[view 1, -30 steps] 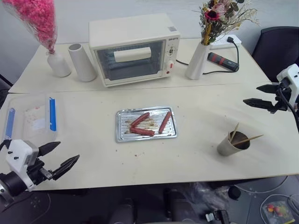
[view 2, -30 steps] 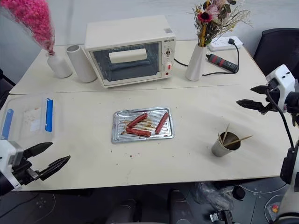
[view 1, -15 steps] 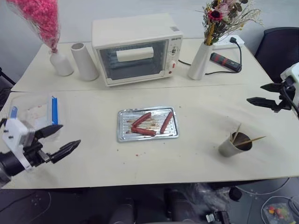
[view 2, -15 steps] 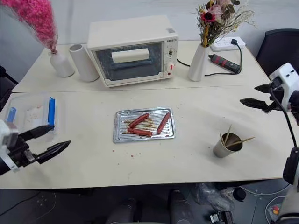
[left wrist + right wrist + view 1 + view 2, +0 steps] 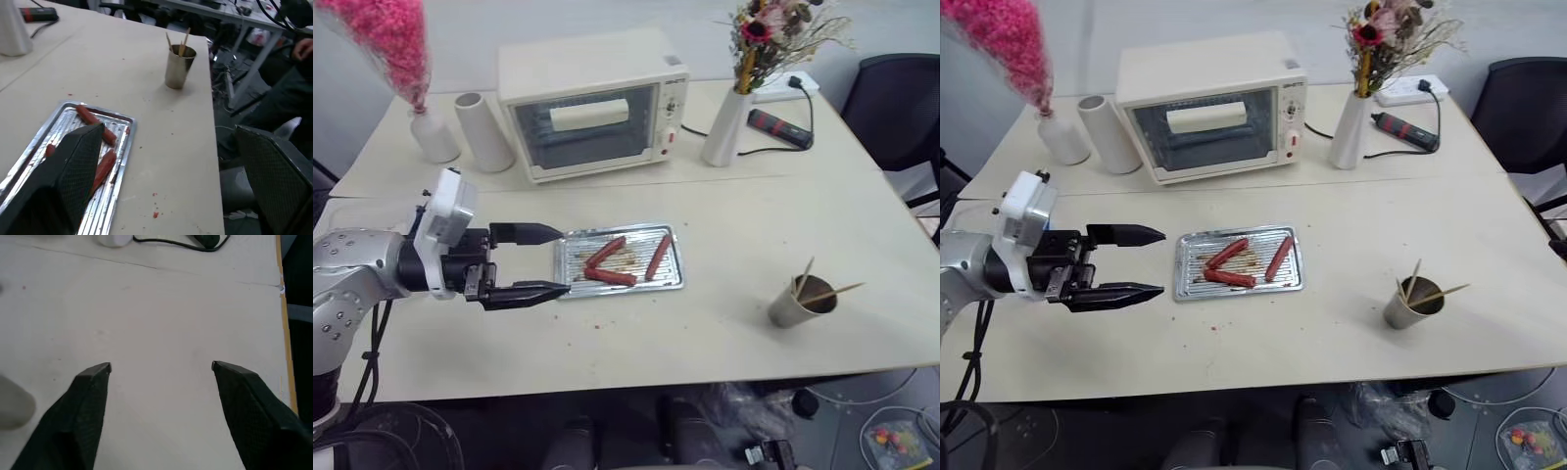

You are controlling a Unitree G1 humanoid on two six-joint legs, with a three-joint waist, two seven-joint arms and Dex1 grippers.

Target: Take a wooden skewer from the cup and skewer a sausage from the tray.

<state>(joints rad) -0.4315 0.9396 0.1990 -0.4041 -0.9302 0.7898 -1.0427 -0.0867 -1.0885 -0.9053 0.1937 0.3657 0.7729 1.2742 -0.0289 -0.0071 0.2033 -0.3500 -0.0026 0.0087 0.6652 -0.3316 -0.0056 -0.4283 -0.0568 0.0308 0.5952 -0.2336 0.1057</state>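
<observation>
I am holding my left claw (image 5: 546, 261) level above the pale beige desk (image 5: 734, 225), its two black fingers (image 5: 524, 233) standing wide apart with nothing between them, their tips reaching just to the left end of the flat shiny silver metal tray (image 5: 672, 277). Three slender reddish-brown sausages are lying on the tray's ribbed, grease-stained bottom: one sausage (image 5: 658, 256) towards the right end, two more (image 5: 607, 251) touching each other nearer the middle. The small grey metal cup (image 5: 793, 304) is standing upright well to the right of the tray, near the desk's front edge, and I am counting three thin pale-tan wooden skewers in it; one wooden skewer (image 5: 843, 290) is leaning far out to the right over the rim. My right claw (image 5: 160, 367) is hovering over a bare stretch of desk, its two black fingers (image 5: 90, 396) apart and gripping nothing. Along the back of the desk I am seeing one cream toaster oven (image 5: 592, 102), one tall white cylinder (image 5: 483, 131), and two white vases: one white vase with pink flowers (image 5: 433, 135) on the left, one slim white vase with a mixed bouquet (image 5: 724, 127) on the right. One white power strip (image 5: 779, 124) is lying beyond that.
</observation>
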